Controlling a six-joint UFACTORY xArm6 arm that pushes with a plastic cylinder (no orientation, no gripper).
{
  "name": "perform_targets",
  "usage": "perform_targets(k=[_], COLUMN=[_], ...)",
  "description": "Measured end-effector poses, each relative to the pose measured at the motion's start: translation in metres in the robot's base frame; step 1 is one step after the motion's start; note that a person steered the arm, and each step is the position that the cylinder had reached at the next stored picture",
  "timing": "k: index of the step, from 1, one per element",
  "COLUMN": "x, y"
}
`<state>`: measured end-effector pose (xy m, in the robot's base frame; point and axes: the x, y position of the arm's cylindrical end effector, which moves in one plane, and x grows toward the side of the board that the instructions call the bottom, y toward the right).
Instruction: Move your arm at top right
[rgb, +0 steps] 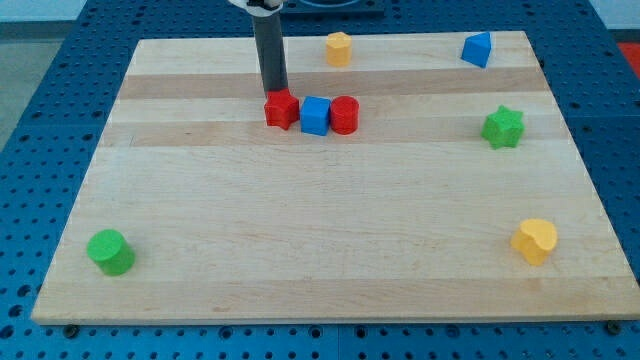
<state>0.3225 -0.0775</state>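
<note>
My tip (275, 92) sits at the upper middle of the tabletop (300, 250), touching the top edge of the red star (281, 110), which heads a row with the blue cube (315, 115) and red cylinder (345, 115).

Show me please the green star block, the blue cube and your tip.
green star block (503, 127), camera view, top face
blue cube (315, 114), camera view, front face
my tip (276, 92), camera view, rod's lower end

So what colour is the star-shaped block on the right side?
Green: the star block shows clearly in the camera view.

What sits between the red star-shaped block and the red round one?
A blue cube sits between the red star block and the red cylinder, touching both, in the camera view.
</note>
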Motion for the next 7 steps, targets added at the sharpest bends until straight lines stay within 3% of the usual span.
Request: perform_targets(k=[3, 4, 7], x=[0.009, -0.007, -0.018], y=[0.0, 0.0, 0.086])
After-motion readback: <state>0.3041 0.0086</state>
